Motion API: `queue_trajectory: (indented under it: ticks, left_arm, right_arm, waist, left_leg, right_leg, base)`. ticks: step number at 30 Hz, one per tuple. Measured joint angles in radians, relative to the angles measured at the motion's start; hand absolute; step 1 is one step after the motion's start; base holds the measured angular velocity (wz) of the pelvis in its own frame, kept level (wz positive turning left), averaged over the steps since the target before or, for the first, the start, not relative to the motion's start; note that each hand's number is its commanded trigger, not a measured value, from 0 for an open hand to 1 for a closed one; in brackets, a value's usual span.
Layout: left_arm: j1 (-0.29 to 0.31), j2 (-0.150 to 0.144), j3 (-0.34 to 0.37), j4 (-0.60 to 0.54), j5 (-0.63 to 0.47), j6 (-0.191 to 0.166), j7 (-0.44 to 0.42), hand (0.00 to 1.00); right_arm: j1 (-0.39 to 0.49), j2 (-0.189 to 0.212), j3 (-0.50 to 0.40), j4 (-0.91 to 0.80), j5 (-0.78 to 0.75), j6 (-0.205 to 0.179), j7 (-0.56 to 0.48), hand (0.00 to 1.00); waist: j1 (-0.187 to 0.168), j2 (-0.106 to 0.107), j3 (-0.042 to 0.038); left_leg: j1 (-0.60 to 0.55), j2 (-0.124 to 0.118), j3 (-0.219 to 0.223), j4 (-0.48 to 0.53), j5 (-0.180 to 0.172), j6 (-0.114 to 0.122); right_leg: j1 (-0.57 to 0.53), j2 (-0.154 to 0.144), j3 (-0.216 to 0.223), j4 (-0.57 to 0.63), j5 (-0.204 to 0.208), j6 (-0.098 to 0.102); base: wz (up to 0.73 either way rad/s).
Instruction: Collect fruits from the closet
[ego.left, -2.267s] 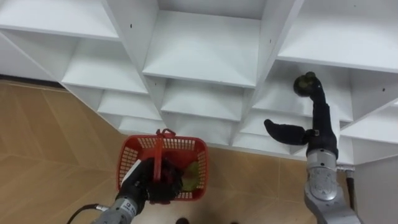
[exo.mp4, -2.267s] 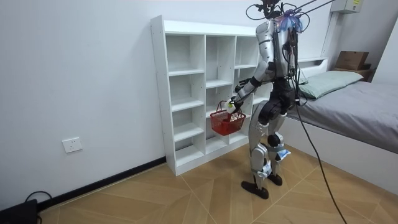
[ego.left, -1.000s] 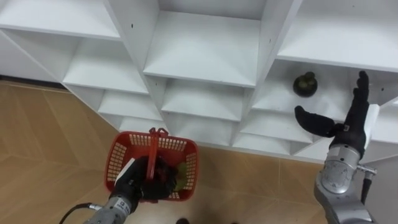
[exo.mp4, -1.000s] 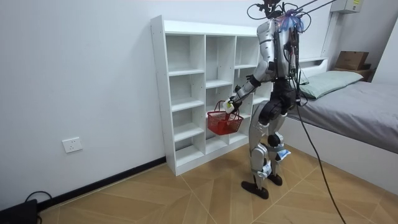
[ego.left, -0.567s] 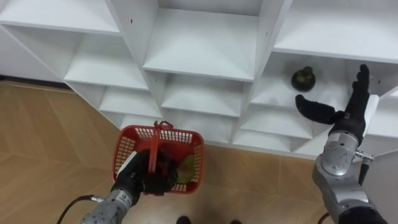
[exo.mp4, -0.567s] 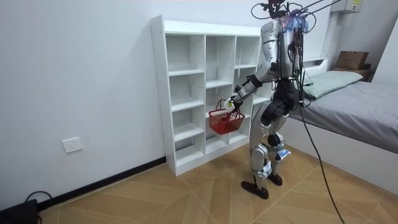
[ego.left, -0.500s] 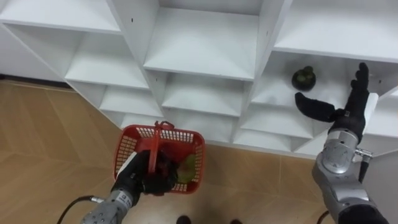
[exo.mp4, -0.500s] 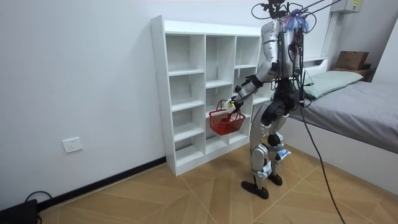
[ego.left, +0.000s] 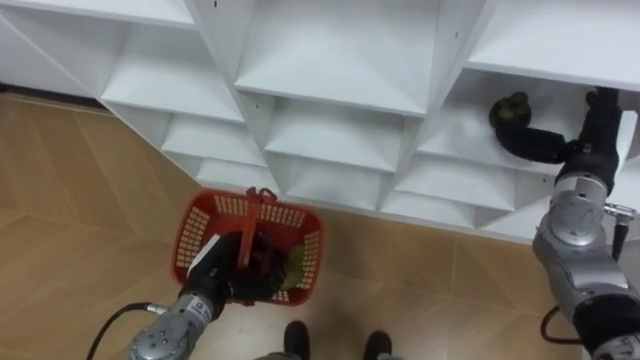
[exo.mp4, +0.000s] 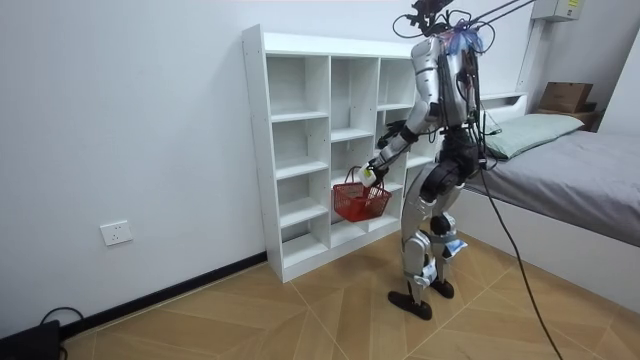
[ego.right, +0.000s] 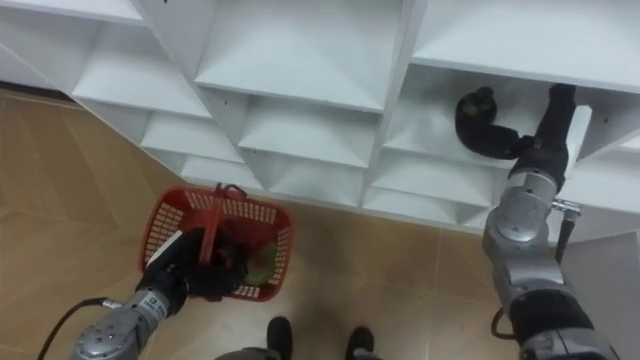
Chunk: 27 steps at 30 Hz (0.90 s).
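Since half a second ago the right hand (ego.left: 588, 140) has pushed into the closet (ego.left: 330, 60), fingers (ego.left: 602, 105) straight and wide, thumb just beside the dark fruit (ego.left: 510, 110) on a right-column shelf. Left hand (ego.left: 222, 275) fingers curl round the handle of the red basket (ego.left: 200, 225), where a green fruit (ego.left: 297, 265) lies.

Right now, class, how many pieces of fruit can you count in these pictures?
2. One dark fruit sits on a closet shelf beside the right hand; one yellow-green fruit lies in the red basket that the left hand holds. More may hide beneath that hand.
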<state>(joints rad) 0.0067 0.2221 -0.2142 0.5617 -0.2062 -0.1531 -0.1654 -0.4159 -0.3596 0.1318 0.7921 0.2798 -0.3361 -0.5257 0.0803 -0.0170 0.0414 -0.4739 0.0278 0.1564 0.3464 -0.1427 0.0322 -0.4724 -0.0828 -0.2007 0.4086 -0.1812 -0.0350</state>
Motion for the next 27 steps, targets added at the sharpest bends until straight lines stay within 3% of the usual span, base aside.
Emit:
queue_trajectory:
  ticks: [5, 12, 14, 27]
  left_arm:
    - [-0.002, 0.01, -0.013, 0.005, 0.001, 0.0, 0.004, 1.0]
    - [-0.002, 0.011, -0.029, 0.007, 0.001, 0.0, 0.005, 1.0]
    - [-0.002, 0.011, -0.032, 0.007, 0.003, 0.0, 0.004, 1.0]
    - [-0.011, 0.011, -0.046, 0.007, 0.002, 0.0, 0.003, 1.0]
  right_arm:
    - [-0.026, -0.003, 0.0, 0.024, 0.031, 0.01, 0.027, 0.0]
    - [-0.028, -0.002, 0.003, 0.054, 0.034, 0.011, 0.08, 0.0]
    - [-0.033, -0.003, 0.003, 0.064, 0.033, 0.03, 0.086, 0.0]
    - [-0.043, -0.005, 0.002, 0.081, 0.032, 0.055, 0.114, 0.0]
  waist:
    - [0.008, -0.016, 0.0098]
    - [0.014, -0.016, 0.0098]
    - [0.018, -0.016, 0.0097]
    - [0.037, -0.016, 0.0091]
  left_leg:
    - [-0.002, -0.004, 0.004, 0.002, 0.0, 0.001]
    - [-0.005, -0.003, 0.004, 0.018, 0.001, 0.001]
    - [-0.008, -0.003, 0.006, 0.018, 0.002, 0.003]
    - [-0.074, -0.005, 0.008, 0.048, 0.005, 0.007]
  right_leg:
    - [-0.009, -0.008, 0.0, 0.022, -0.008, 0.0]
    - [-0.009, -0.01, -0.001, 0.024, -0.011, -0.001]
    - [-0.016, -0.012, -0.001, 0.029, -0.012, -0.002]
    - [-0.089, -0.022, -0.002, 0.076, -0.015, -0.005]
  base:
    - [0.01]
    - [0.0]
    - [-0.02]
    - [0.0]
